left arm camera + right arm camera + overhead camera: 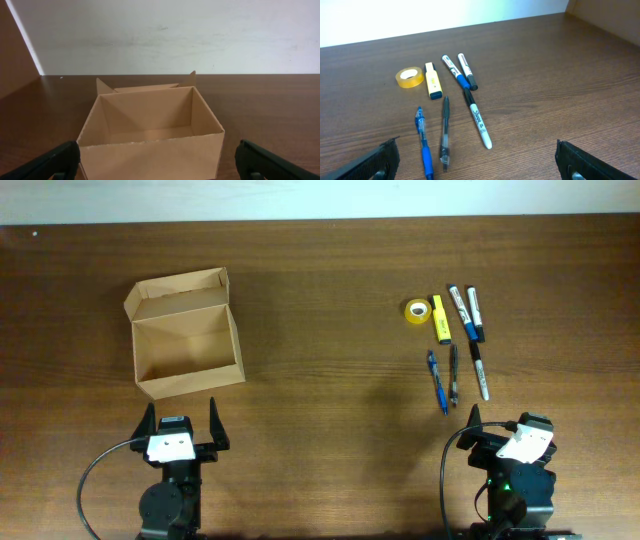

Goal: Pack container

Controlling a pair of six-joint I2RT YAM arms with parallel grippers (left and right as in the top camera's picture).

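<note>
1. Both pairs of jaws gape wide, empty.
2. Open box (190,378) sits at ten o'clock on the table (330,380), before the left jaws.
3. Probably light, thin, easily crushed cardboard; pinch one side wall gently.

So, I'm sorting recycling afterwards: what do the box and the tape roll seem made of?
Box: looks like plain tan cardboard, matte and unprinted, with raw cut edges and folded flaps. Tape roll: probably plastic film tape, since it is glossy and a translucent yellow; the core material is too small to tell.
</note>
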